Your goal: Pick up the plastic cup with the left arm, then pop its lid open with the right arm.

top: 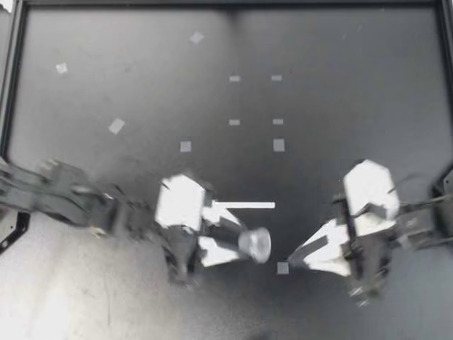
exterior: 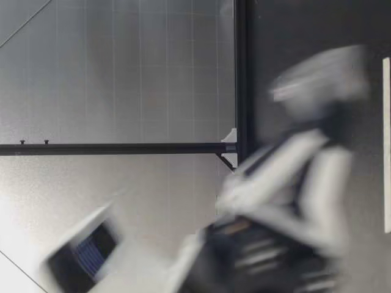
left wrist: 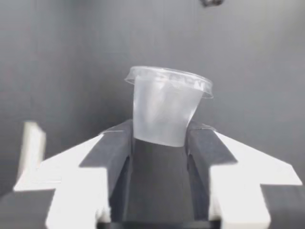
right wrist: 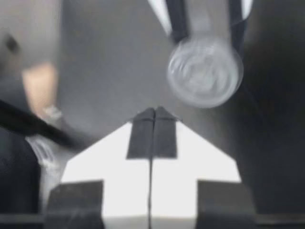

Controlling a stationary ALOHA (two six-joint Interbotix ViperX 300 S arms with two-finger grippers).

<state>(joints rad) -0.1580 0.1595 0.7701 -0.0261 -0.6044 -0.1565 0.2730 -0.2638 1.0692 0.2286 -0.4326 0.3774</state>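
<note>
A small clear plastic cup [top: 258, 244] lies sideways in my left gripper [top: 244, 241], rim pointing toward the right arm. In the left wrist view both fingers [left wrist: 119, 152] press the base of the cup [left wrist: 167, 107], so my left gripper [left wrist: 159, 140] is shut on it. My right gripper [top: 291, 256] points at the cup from a short way off. Seen from the right wrist, my right gripper [right wrist: 153, 114] has its fingers together and holds nothing, with the cup's mouth [right wrist: 205, 71] ahead of it. The low view shows a blurred gripper [exterior: 287, 189] with the cup.
A long white strip [top: 244, 205] lies flat on the dark table just behind the left gripper; it also shows as a white strip [left wrist: 31, 143] beside the left fingers. Several small tape squares [top: 279, 144] are scattered over the far half. A dark frame [top: 8, 85] edges the table.
</note>
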